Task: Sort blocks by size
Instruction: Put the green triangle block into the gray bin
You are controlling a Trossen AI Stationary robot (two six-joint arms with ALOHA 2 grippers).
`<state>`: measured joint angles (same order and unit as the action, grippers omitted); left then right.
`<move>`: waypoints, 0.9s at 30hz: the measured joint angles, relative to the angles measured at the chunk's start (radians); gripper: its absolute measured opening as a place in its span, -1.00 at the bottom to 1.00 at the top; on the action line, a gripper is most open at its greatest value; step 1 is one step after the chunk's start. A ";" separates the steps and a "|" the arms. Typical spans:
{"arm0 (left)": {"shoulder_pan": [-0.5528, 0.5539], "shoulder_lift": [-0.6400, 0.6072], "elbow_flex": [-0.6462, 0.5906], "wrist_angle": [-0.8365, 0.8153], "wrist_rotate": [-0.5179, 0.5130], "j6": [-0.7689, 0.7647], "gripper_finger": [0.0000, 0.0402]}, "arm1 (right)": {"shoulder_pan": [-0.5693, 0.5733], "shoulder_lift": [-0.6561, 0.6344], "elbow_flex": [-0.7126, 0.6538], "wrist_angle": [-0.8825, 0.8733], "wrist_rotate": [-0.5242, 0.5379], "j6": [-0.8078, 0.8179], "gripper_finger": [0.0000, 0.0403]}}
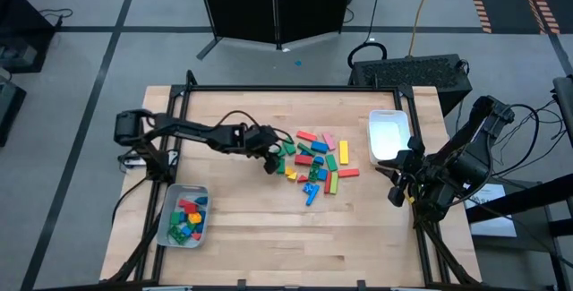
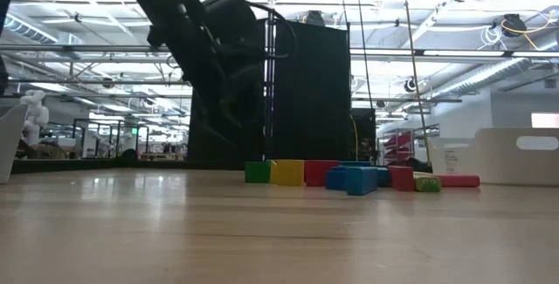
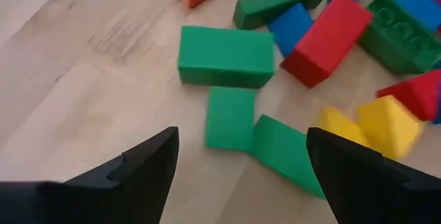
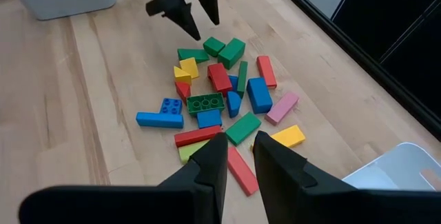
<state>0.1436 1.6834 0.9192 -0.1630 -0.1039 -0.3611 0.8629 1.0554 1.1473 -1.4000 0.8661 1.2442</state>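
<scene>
At the table's left front corner sits a grey tray (image 1: pixel 166 222) already loaded with blocks in red, green, blue and yellow. The left arm reaches from the left edge toward the table's middle; the left gripper (image 1: pixel 271 163) hangs at the left margin of the pile, fingers (image 3: pixel 134 176) spread wide and holding nothing, with green blocks (image 3: pixel 226 56) lying on the wood directly between and ahead of them. The remaining blocks (image 1: pixel 315 163) lie loose in a scatter at the centre of the wooden table (image 1: pixel 295 246): red, green, blue, yellow, orange and pink pieces, some touching or overlapping, including a studded green brick (image 4: pixel 205 103), an L-shaped blue piece (image 4: pixel 161 116) at the near edge, a pink bar (image 4: pixel 282 107) and a yellow bar (image 4: pixel 287 136) on the right flank. From table height the pile reads as a low row of green, yellow, red and blue pieces (image 2: pixel 358 176). Right of the pile, at the table's far right, stands a white tray (image 1: pixel 387 137); it is empty. The right gripper (image 1: pixel 400 184) is held at the right edge, just in front of that tray, its fingers (image 4: pixel 210 165) drawn nearly together with nothing visible between them.
</scene>
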 joint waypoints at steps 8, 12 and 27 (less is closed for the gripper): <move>0.040 0.056 0.000 0.078 0.012 0.061 0.59 | 0.000 0.000 0.000 -0.006 0.000 0.001 -0.66; 0.050 0.097 0.000 0.102 0.037 0.063 0.59 | 0.000 0.000 0.000 -0.012 -0.001 0.001 -0.66; 0.048 0.156 0.001 0.140 -0.043 0.055 -0.19 | 0.000 0.000 0.000 -0.075 -0.002 0.043 -0.66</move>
<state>0.1913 1.8389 0.9199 -0.0234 -0.1464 -0.3061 0.8627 1.0554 1.1473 -1.4753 0.8642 1.2876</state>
